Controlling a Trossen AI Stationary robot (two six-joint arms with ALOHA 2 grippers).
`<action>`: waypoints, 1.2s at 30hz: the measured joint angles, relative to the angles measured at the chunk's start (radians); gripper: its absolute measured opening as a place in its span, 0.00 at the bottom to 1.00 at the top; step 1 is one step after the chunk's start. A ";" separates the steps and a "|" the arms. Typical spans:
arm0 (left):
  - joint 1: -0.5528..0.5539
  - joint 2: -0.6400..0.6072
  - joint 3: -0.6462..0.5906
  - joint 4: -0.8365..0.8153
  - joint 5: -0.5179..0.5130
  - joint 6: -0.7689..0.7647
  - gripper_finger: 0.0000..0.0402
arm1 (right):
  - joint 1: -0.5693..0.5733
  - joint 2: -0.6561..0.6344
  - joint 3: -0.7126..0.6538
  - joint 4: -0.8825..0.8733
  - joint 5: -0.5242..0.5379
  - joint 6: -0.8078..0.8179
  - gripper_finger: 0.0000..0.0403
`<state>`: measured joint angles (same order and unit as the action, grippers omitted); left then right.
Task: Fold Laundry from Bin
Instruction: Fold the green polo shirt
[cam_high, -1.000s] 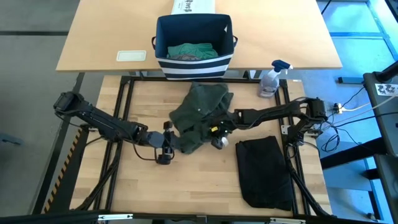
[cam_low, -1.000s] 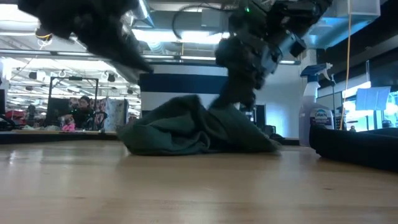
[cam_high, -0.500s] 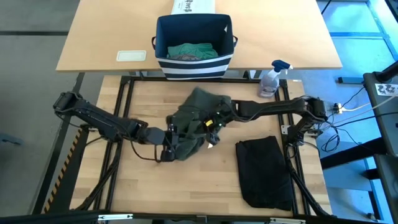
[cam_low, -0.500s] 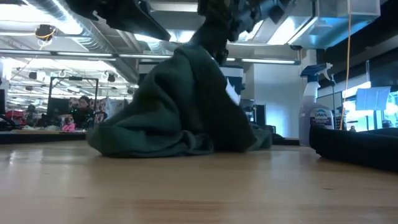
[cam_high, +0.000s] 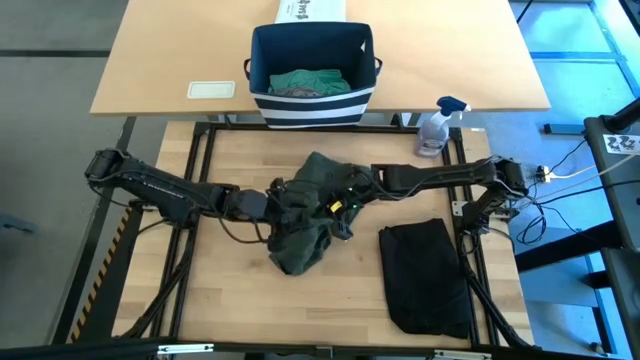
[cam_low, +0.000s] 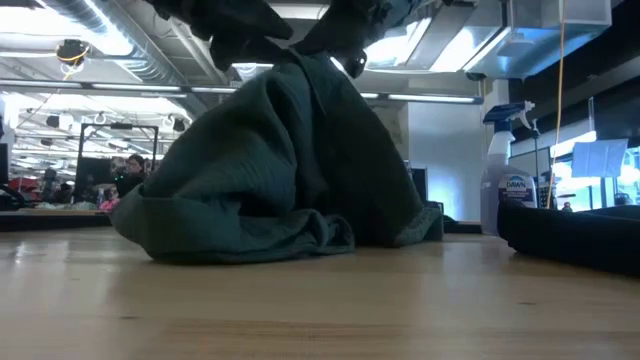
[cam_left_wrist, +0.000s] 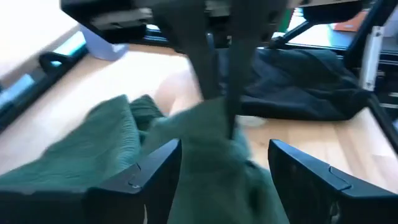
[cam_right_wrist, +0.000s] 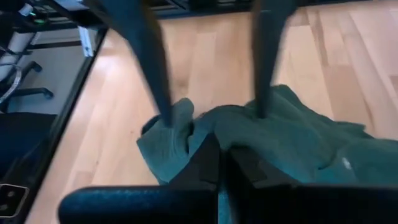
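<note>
**Both grippers meet over the dark green garment**

We see the dark green garment (cam_high: 305, 215) bunched at the middle of the table (cam_high: 230, 290), pulled up into a tall peak in the low view (cam_low: 280, 160). The right gripper (cam_high: 340, 200) pinches the cloth at that peak, its fingers (cam_right_wrist: 208, 165) pressed together on a fold. The left gripper (cam_high: 282, 200) faces it from the other side, its fingers (cam_left_wrist: 146, 174) spread wide on either side of the green cloth without closing on it.

A folded black garment (cam_high: 425, 275) lies flat near the table's right edge, apart from the green one. The bin (cam_high: 312, 75) stands on the far table, with teal-green laundry (cam_high: 310, 80) inside. A spray bottle (cam_high: 435, 130) stands to the right of the bin.
</note>
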<state>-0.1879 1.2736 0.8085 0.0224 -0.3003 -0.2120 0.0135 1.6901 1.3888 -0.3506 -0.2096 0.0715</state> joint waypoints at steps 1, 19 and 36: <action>0.000 0.000 0.000 -0.001 0.025 -0.011 0.58 | 0.000 0.000 0.000 -0.006 0.008 0.000 0.01; 0.071 0.043 0.000 -0.037 0.006 -0.173 0.59 | -0.001 0.000 0.000 -0.014 0.034 -0.017 0.02; 0.078 0.066 0.000 0.001 0.101 0.088 0.02 | 0.000 -0.006 0.000 -0.023 0.035 -0.079 0.10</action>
<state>-0.1097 1.3396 0.8082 0.0230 -0.1990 -0.1241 0.0139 1.6843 1.3888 -0.3732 -0.1745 -0.0078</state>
